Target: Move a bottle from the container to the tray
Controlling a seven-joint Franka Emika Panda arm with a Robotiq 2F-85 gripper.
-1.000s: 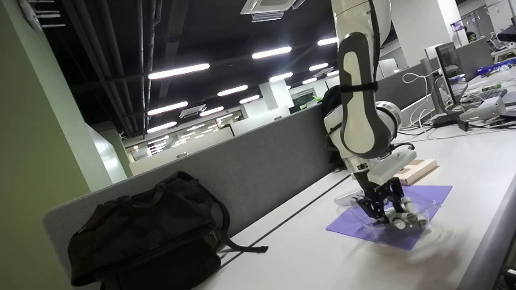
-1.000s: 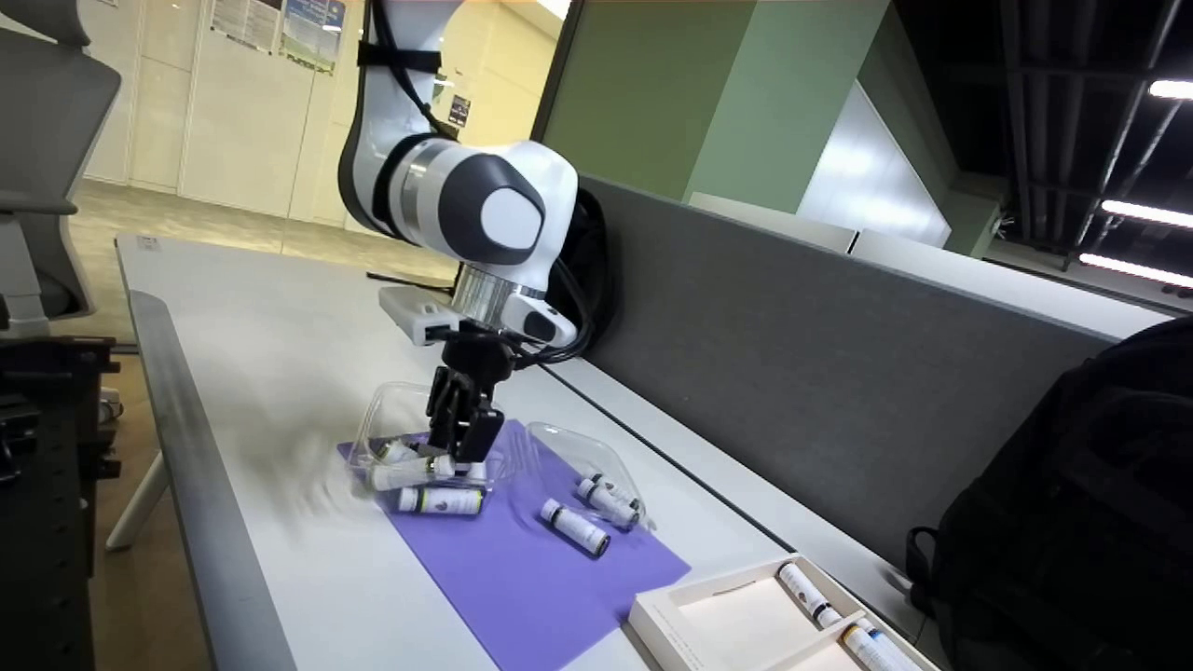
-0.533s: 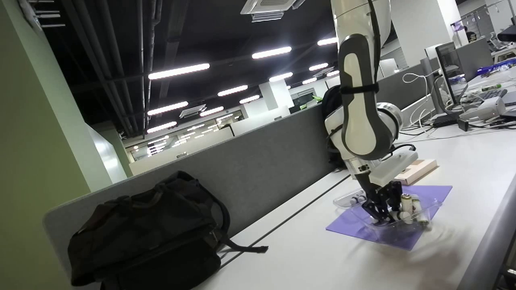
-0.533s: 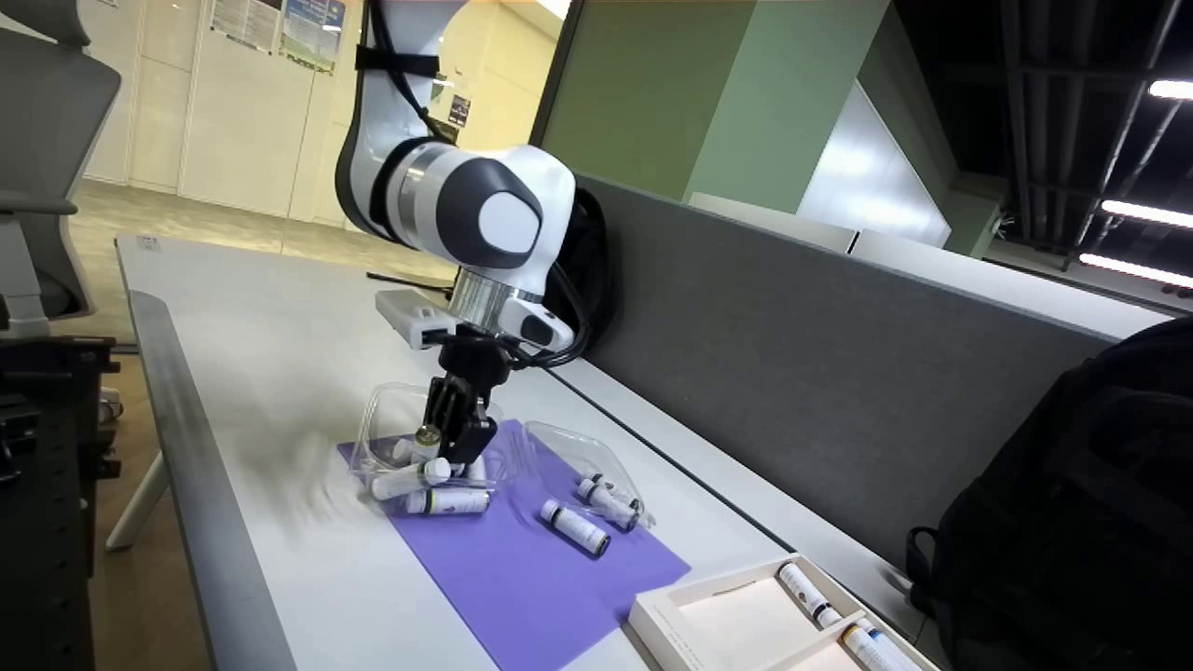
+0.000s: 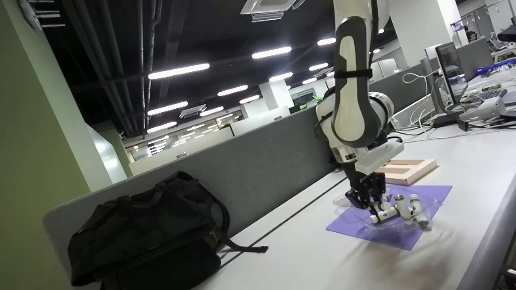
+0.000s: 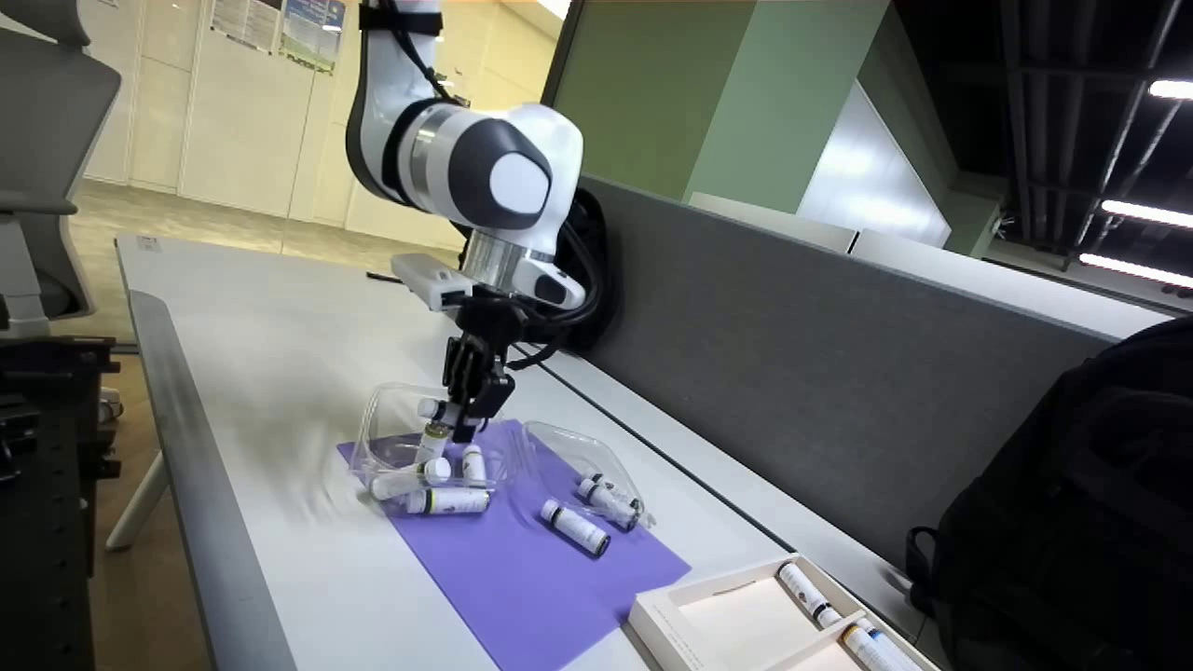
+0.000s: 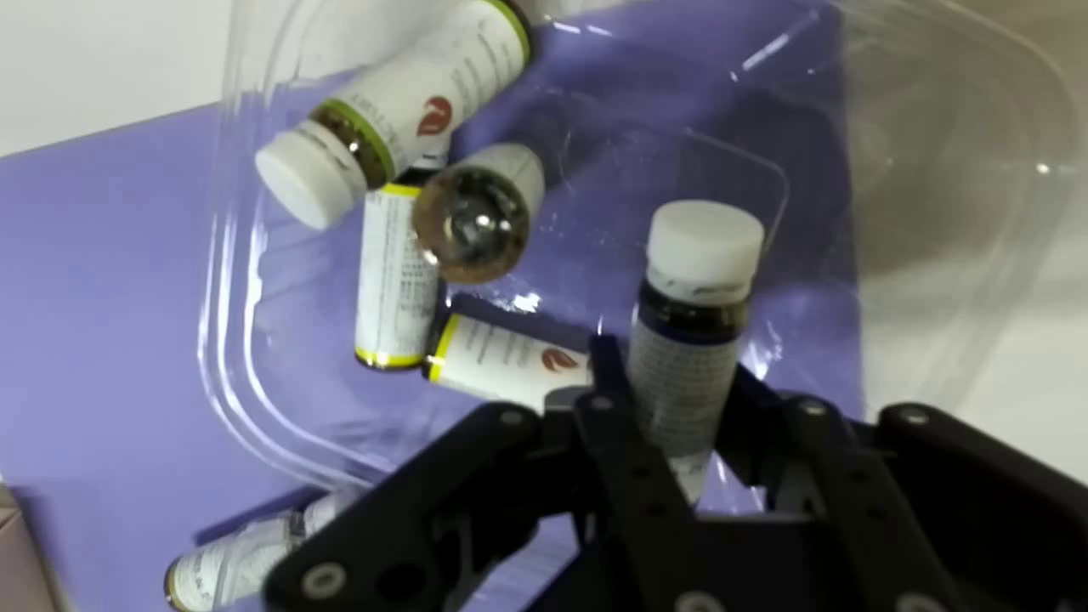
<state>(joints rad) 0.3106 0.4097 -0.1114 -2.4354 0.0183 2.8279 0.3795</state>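
Note:
My gripper [image 7: 676, 387] is shut on a bottle [image 7: 690, 357] with a white cap and dark blue band, which slants between the fingers. The held bottle's white cap also shows in an exterior view [image 6: 432, 408]. The gripper shows in both exterior views [image 5: 377, 203] [image 6: 469, 415], just above the clear plastic container [image 7: 223, 340] [image 6: 365, 424]. Several bottles stay in or around the container; one bottle [image 7: 480, 217] [image 6: 431, 443] leans steeply with its base up. The pale wooden tray [image 6: 676, 636] [image 5: 405, 179] has compartments and holds several bottles.
A purple sheet [image 6: 550, 606] lies under the container. A clear plastic lid or second container [image 6: 582, 447] with bottles and a loose bottle [image 6: 575, 528] lie between container and tray. A grey divider [image 6: 792, 354] runs along the table. A black backpack [image 5: 153, 229] stands against it.
My gripper was low among the bottles in the container; it has now risen with a bottle in its fingers. Another bottle in the container has tipped up from lying.

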